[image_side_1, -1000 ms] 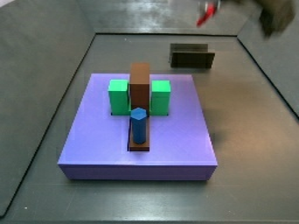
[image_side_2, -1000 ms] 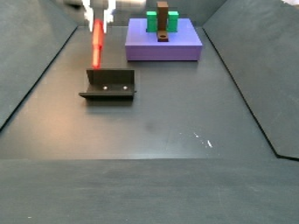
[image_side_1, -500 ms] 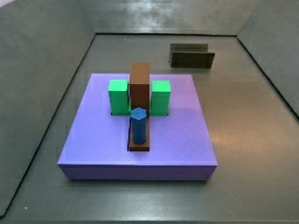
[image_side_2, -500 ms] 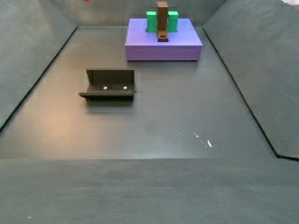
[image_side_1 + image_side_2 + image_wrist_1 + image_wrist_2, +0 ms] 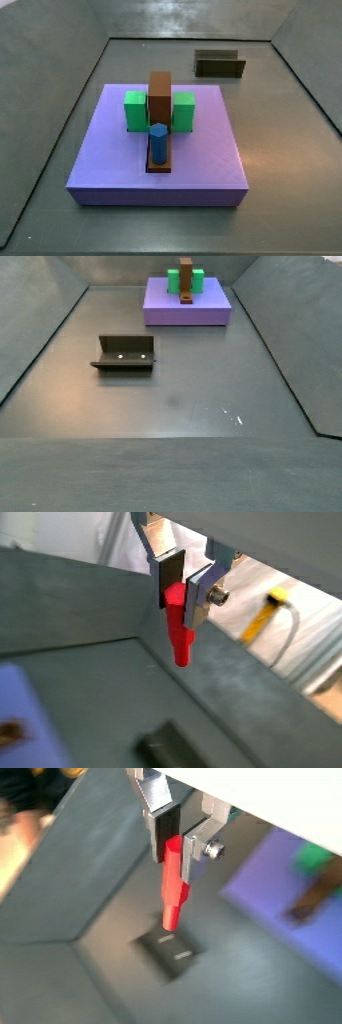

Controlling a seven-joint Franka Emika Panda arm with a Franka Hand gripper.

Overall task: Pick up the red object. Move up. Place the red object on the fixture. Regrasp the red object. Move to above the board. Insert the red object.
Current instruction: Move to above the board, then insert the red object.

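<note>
I see the jaws (image 5: 185,590) clamped on the top of the smooth red peg (image 5: 178,630), which hangs at a slant, high over the grey floor (image 5: 187,396). The dark fixture (image 5: 171,952) sits below it. Neither side view shows the jaws. The flat purple board (image 5: 160,150) has lots of open floor around it.

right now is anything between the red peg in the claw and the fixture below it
Nothing visible. The claw holds the red peg by its top, hanging clear above the fixture, with only bare floor around it.
</note>
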